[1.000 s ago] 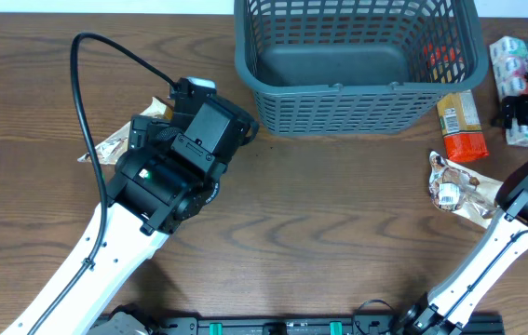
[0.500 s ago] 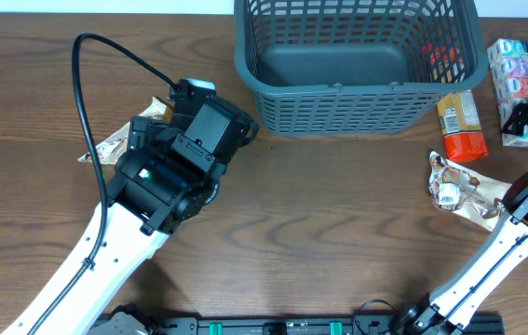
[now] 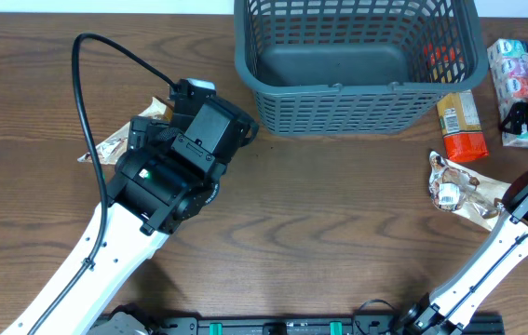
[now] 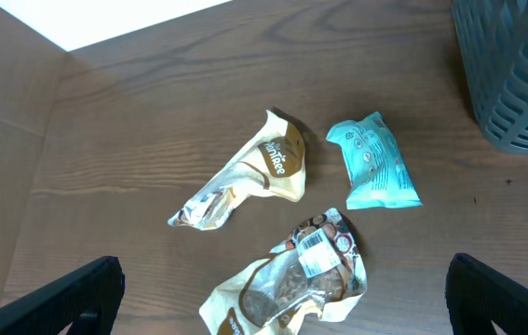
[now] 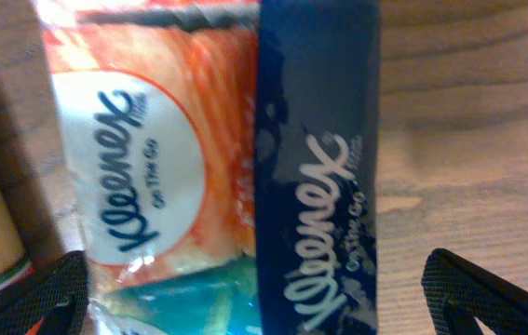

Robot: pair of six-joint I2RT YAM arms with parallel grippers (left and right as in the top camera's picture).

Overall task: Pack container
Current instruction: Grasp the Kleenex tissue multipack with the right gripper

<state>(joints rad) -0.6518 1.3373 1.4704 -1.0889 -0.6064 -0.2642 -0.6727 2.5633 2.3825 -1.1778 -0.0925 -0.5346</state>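
The container [image 3: 338,88] is a dark blue-grey slotted basket at the table's far middle; its corner shows in the left wrist view [image 4: 515,74]. Something red and orange [image 3: 442,58] lies inside it at the right. My left gripper [image 4: 284,284] is open above a brown and clear snack packet [image 4: 291,279], with a cream packet [image 4: 245,177] and a teal packet [image 4: 372,163] beyond it. In the overhead view the left wrist hides the fingers. My right gripper [image 5: 259,298] is open, close over a Kleenex tissue pack [image 5: 208,158], which also shows at the overhead view's far right [image 3: 513,79].
A yellow and orange packet [image 3: 460,124] lies just right of the basket's front corner. A crumpled silver and brown packet [image 3: 457,191] lies in front of it. A cream packet [image 3: 105,147] pokes out left of the left arm [image 3: 175,167]. A black cable loops over that arm.
My right gripper has shifted a little to the right at the tissue pack, uncovering more of it. The left arm and the packets have not moved.
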